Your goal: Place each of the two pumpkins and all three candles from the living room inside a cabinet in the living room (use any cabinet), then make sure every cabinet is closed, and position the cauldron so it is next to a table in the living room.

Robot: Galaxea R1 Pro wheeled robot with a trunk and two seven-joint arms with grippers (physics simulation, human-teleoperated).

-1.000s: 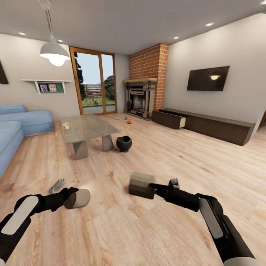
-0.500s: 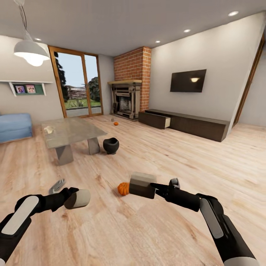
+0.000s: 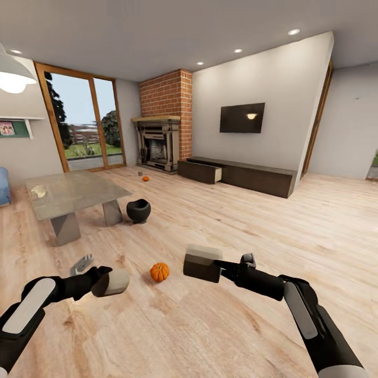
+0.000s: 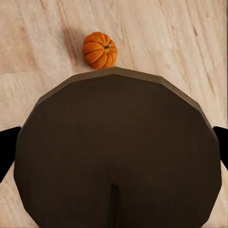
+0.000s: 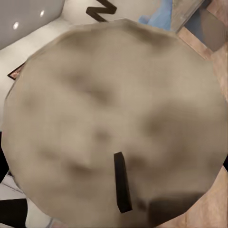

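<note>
Two bright-orange ribbed pumpkins are in view: the near pumpkin (image 3: 159,272) lies on the pale wood-plank floor (image 3: 220,325), between the two grippers, apart from both; the far pumpkin (image 3: 145,178) lies on the floor in front of the dark fireplace surround (image 3: 157,144).

No legible writing, brand or label anywhere.

Left gripper (image 3: 111,282) holds a pale cylindrical candle (image 3: 113,282); its dark round end fills most of the left wrist view (image 4: 114,152), with the near pumpkin (image 4: 99,49) on the floor just past its edge. Fingers clenched on it.

Right gripper (image 3: 223,269) grasps a squat tan-and-brown candle (image 3: 201,262).

Long, low dark-brown wooden cabinet (image 3: 252,176) stands along the wall under the black wall screen (image 3: 242,117), one drawer (image 3: 202,171) pulled out.

Black round cauldron (image 3: 138,210) sits on the floor just beside the grey stone-topped low table (image 3: 68,191).
</note>
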